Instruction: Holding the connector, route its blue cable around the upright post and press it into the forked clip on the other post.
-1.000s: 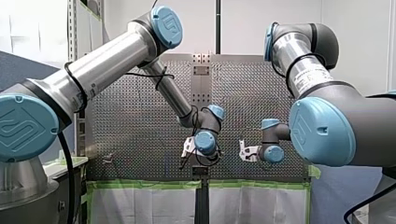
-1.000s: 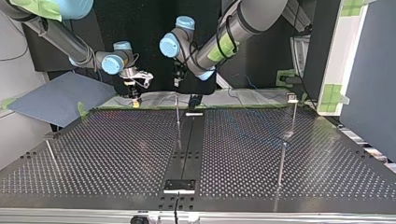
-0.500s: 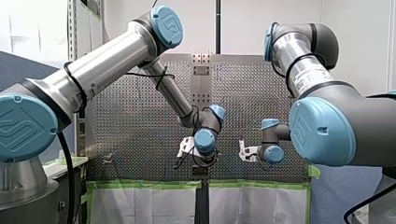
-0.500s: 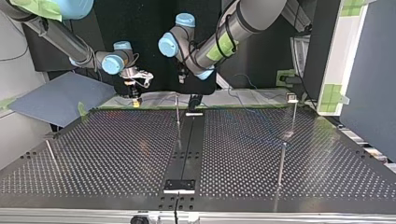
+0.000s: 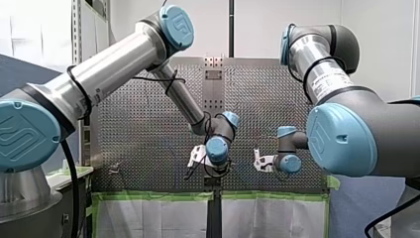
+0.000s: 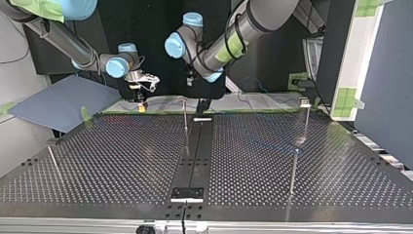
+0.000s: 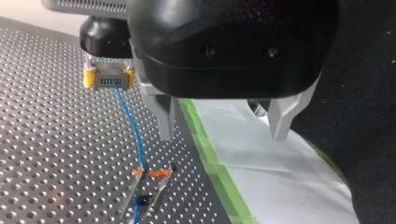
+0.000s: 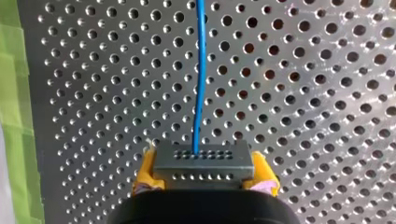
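Observation:
The grey connector [image 8: 203, 161] sits between the yellow pads [image 8: 144, 173] of my right gripper [image 8: 204, 176], which is shut on it well above the perforated table [image 6: 122, 156]. The blue cable [image 8: 200, 74] leaves the connector and runs straight ahead over the plate. In the left wrist view the same connector [image 7: 108, 80] shows beyond my left gripper [image 7: 222, 130], and the cable [image 7: 133, 130] drops to the top of a slim post [image 7: 140, 196] with an orange cross piece [image 7: 154, 171]. My left gripper stands open and empty above the table's taped edge, apart from the cable.
In the top view, a thin upright post [image 6: 185, 117] stands near the middle back. Another post with a clip head [image 6: 306, 103] is at the right and a third [image 6: 293, 170] nearer the camera. Green tape [image 7: 210, 158] and a white sheet [image 7: 261, 172] border the plate.
My left gripper has risen and shifted a little toward the front view's left. My right gripper has held still with the connector.

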Robot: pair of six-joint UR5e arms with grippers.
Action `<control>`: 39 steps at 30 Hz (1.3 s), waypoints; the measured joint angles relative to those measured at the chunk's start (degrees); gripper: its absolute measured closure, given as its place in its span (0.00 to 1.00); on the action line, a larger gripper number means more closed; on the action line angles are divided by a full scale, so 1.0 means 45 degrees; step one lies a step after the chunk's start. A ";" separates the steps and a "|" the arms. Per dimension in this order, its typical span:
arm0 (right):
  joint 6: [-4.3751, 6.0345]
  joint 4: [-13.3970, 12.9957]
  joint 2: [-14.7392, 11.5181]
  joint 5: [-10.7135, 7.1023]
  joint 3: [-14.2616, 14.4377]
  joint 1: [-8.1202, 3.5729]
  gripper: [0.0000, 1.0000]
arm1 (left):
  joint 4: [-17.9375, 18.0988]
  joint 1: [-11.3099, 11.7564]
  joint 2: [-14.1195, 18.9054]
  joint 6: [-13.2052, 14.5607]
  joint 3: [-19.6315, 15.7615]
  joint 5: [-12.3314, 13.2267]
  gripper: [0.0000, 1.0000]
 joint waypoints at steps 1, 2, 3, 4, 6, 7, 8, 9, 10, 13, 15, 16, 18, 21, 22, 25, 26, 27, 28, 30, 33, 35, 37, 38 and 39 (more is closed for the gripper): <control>0.0000 0.0008 0.0000 0.0000 0.0001 -0.0003 1.00 | 0.0053 -0.0054 0.0073 0.0004 -0.0075 -0.0088 0.00; 0.0000 0.0014 0.0000 0.0000 0.0001 -0.0005 1.00 | 0.0114 -0.0111 0.0149 0.0004 -0.0155 -0.0174 0.00; 0.0000 0.0019 0.0000 0.0001 0.0004 -0.0005 1.00 | 0.0210 -0.0188 0.0254 0.0004 -0.0262 -0.0281 0.00; 0.0001 0.0022 0.0000 0.0000 0.0003 -0.0007 1.00 | 0.0287 -0.0248 0.0338 0.0000 -0.0343 -0.0348 0.00; 0.0000 0.0021 0.0000 0.0000 0.0003 -0.0017 1.00 | 0.0486 -0.0422 0.0550 -0.0025 -0.0557 -0.0469 0.00; 0.0000 0.0010 0.0000 0.0000 0.0003 -0.0025 1.00 | 0.0590 -0.0515 0.0653 -0.0045 -0.0661 -0.0526 0.00; 0.0000 0.0005 0.0000 0.0001 0.0001 -0.0032 1.00 | 0.0695 -0.0614 0.0757 -0.0070 -0.0763 -0.0591 0.00; 0.0000 0.0005 0.0000 0.0001 -0.0004 -0.0039 1.00 | 0.0832 -0.0750 0.0901 -0.0105 -0.0906 -0.0695 0.00; 0.0001 0.0004 0.0001 0.0000 -0.0009 -0.0049 1.00 | 0.0943 -0.0858 0.1012 -0.0136 -0.1020 -0.0786 0.00; 0.0007 -0.0001 0.0001 0.0000 -0.0017 -0.0068 1.00 | 0.1322 -0.1234 0.1391 -0.0308 -0.1399 -0.1132 0.00; 0.0016 0.0010 0.0001 0.0001 -0.0019 -0.0089 1.00 | 0.1602 -0.1514 0.1673 -0.0503 -0.1677 -0.1406 0.00; 0.0024 0.0008 0.0001 0.0000 -0.0020 -0.0108 1.00 | 0.1713 -0.1624 0.1784 -0.0577 -0.1790 -0.1514 0.00; 0.0031 0.0000 0.0001 0.0000 -0.0021 -0.0142 1.00 | 0.1948 -0.1859 0.2016 -0.0708 -0.2022 -0.1748 0.00; 0.0030 -0.0009 0.0001 0.0000 -0.0022 -0.0229 1.00 | 0.2182 -0.2166 0.2323 -0.0801 -0.2330 -0.2053 0.00; 0.0028 -0.0005 0.0001 0.0000 -0.0023 -0.0270 1.00 | 0.2218 -0.2254 0.2412 -0.0813 -0.2417 -0.2142 0.00; 0.0031 -0.0006 0.0001 0.0001 -0.0023 -0.0352 1.00 | 0.2252 -0.2552 0.2710 -0.0878 -0.2716 -0.2383 0.00; 0.0032 -0.0008 0.0001 0.0000 -0.0022 -0.0370 1.00 | 0.2243 -0.2639 0.2797 -0.0923 -0.2802 -0.2450 0.00; 0.0035 -0.0010 0.0002 0.0001 -0.0022 -0.0386 1.00 | 0.2213 -0.2759 0.2920 -0.1009 -0.2926 -0.2536 0.00; 0.0036 -0.0009 0.0003 0.0000 -0.0023 -0.0406 1.00 | 0.2188 -0.2846 0.3022 -0.1086 -0.3031 -0.2598 0.00; 0.0038 -0.0009 0.0007 0.0000 -0.0022 -0.0430 1.00 | 0.2144 -0.2984 0.3275 -0.1257 -0.3279 -0.2718 0.00; 0.0037 0.0000 0.0012 0.0000 -0.0022 -0.0463 1.00 | 0.2124 -0.3027 0.3632 -0.1449 -0.3636 -0.2830 0.00; 0.0038 0.0013 0.0016 0.0000 -0.0022 -0.0485 1.00 | 0.2142 -0.2998 0.3847 -0.1532 -0.3855 -0.2857 0.00; 0.0038 0.0046 0.0018 0.0000 -0.0023 -0.0512 1.00 | 0.2260 -0.2936 0.4107 -0.1647 -0.4113 -0.2827 0.00; 0.0038 0.0059 0.0018 0.0000 -0.0022 -0.0518 1.00 | 0.2334 -0.2905 0.4221 -0.1688 -0.4229 -0.2795 0.00; 0.0039 0.0068 0.0019 0.0000 -0.0022 -0.0524 1.00 | 0.2446 -0.2855 0.4375 -0.1735 -0.4381 -0.2732 0.00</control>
